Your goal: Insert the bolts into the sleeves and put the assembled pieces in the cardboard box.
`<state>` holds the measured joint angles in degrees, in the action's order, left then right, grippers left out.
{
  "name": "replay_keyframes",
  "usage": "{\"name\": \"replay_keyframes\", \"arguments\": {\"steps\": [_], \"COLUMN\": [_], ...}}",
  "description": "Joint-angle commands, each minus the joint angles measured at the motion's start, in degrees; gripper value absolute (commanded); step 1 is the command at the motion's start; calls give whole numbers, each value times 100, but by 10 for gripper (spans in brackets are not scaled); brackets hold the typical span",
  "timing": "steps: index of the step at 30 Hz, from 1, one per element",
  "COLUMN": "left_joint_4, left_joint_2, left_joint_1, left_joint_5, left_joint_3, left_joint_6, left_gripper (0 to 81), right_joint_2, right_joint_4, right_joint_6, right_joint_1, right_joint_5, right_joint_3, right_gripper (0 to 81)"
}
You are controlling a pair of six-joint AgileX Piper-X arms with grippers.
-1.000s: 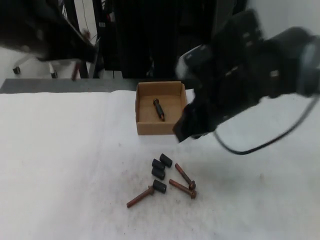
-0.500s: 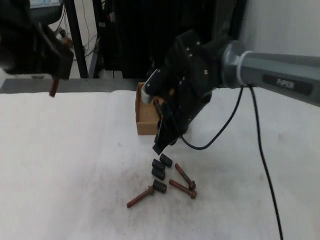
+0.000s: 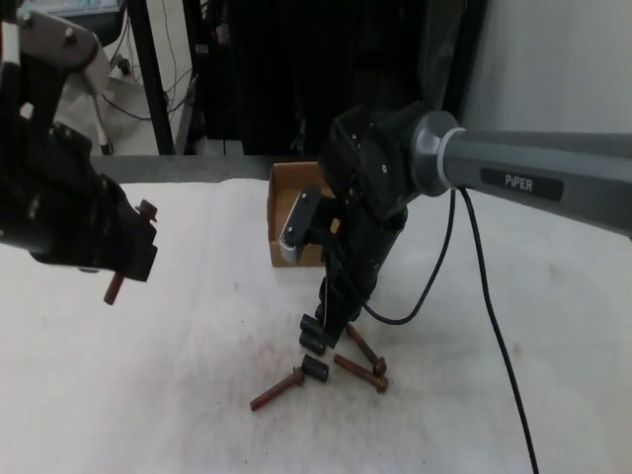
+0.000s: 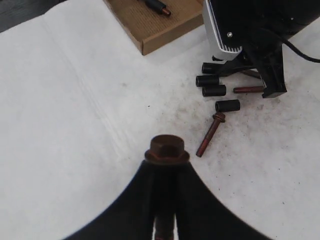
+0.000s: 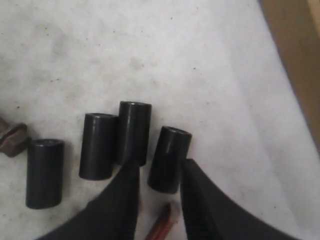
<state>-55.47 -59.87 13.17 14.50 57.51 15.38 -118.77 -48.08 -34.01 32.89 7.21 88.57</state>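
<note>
Several black sleeves (image 3: 314,368) lie in a cluster on the white bench, with three loose copper bolts (image 3: 275,388) beside them. My right gripper (image 3: 331,318) hangs low over the cluster. In the right wrist view it (image 5: 160,169) is open, its fingers either side of one sleeve (image 5: 170,155), with other sleeves (image 5: 98,145) next to it. My left gripper (image 4: 166,167) is shut on a copper bolt (image 4: 166,149), held above the bench at the left (image 3: 126,252). The cardboard box (image 4: 150,27) holds one assembled piece (image 4: 155,6).
The box (image 3: 274,212) stands behind the cluster, partly covered by the right arm. A black cable (image 3: 494,326) trails from that arm across the bench on the right. Dark racks stand beyond the bench's far edge. White bench surface extends left and right of the cluster.
The right arm swung from beside the box down onto the sleeve cluster. The left arm with its bolt came down and inward from the upper left.
</note>
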Motion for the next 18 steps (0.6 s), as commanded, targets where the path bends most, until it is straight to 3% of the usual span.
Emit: {"name": "replay_keyframes", "arguments": {"steps": [1,18], "left_joint_4": [90,87], "left_joint_2": [70,384], "left_joint_1": [-18,-18], "left_joint_5": [22,22], "left_joint_3": [4,4], "left_joint_6": [6,6], "left_gripper": [1,1], "right_joint_2": [-23,-271], "right_joint_4": [60,411], "right_joint_6": [-66,-464], "right_joint_1": [14,10], "right_joint_5": [-22,-431], "right_joint_3": [28,28], "right_gripper": [279,279]}}
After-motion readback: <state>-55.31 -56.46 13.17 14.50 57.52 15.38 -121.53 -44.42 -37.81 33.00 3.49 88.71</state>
